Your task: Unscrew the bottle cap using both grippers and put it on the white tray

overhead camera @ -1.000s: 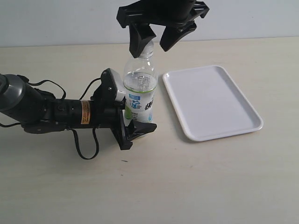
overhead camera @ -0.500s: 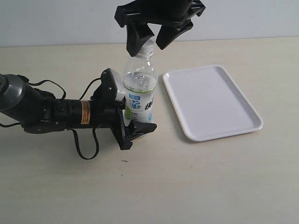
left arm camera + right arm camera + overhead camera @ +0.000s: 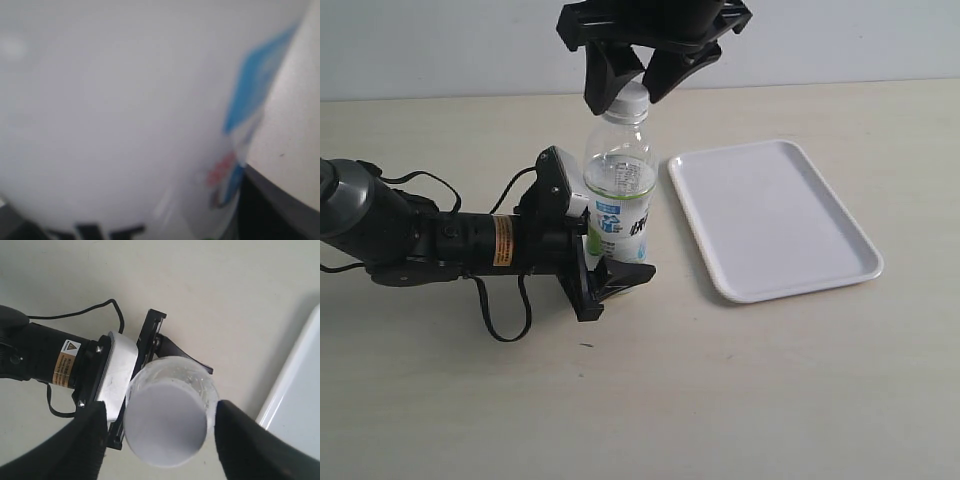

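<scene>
Your right gripper point(image 3: 629, 93) hangs over the top of the bottle point(image 3: 618, 170) with its jaws spread, one black finger point(image 3: 87, 442) on each side of the bottle cap point(image 3: 633, 97). In the right wrist view you can see a slim gap between each finger and the cap's edge, so it has hold of nothing. The cap sits on the neck of the bottle, which stands upright on the pale table point(image 3: 770, 380). Your left gripper point(image 3: 605, 240) comes in from the side and is clamped around the bottle's labelled lower half, one jaw in front and one behind. The left wrist view is filled by the blurred label and tells you little else. That arm lies low across the table, with an orange label band point(image 3: 501, 241) and a loose black cable point(image 3: 505, 320) looping beside it. The white tray point(image 3: 775, 215) lies flat just beside the bottle, with nothing between the two.
</scene>
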### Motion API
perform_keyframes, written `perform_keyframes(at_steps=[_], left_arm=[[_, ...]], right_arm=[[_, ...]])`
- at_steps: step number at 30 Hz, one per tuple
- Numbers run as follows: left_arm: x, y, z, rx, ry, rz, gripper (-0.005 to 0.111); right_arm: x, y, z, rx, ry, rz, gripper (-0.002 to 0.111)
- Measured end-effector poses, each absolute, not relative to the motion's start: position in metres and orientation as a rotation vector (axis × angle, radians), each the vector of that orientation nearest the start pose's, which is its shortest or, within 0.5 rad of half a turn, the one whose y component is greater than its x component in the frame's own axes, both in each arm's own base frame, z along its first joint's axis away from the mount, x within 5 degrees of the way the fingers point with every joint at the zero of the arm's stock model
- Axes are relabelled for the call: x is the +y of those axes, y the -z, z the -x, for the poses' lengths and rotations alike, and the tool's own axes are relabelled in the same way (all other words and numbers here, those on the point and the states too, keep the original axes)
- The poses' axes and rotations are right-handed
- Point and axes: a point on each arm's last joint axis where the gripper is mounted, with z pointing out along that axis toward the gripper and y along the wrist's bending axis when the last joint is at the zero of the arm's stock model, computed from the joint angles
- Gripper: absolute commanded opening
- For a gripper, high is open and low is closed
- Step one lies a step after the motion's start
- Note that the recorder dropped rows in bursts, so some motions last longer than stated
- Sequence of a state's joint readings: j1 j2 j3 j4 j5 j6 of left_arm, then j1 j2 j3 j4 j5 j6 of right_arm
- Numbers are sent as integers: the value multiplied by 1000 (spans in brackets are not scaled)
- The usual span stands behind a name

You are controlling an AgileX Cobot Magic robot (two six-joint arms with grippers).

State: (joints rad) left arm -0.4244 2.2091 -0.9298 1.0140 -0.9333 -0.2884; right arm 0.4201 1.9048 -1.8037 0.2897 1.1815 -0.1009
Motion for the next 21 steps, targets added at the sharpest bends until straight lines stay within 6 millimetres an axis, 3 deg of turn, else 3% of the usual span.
perform_keyframes(at_steps=[13, 17, 21], left_arm=[[-208, -66, -310, 1628, 767, -1266, 0], [-208, -66, -310, 1628, 767, -1266, 0], [-208, -66, -310, 1628, 767, -1266, 0]], right_arm=[[188, -314, -368, 2708, -439, 646, 57], [188, -314, -369, 2698, -440, 642, 51], [189, -314, -369, 2698, -444, 641, 38]])
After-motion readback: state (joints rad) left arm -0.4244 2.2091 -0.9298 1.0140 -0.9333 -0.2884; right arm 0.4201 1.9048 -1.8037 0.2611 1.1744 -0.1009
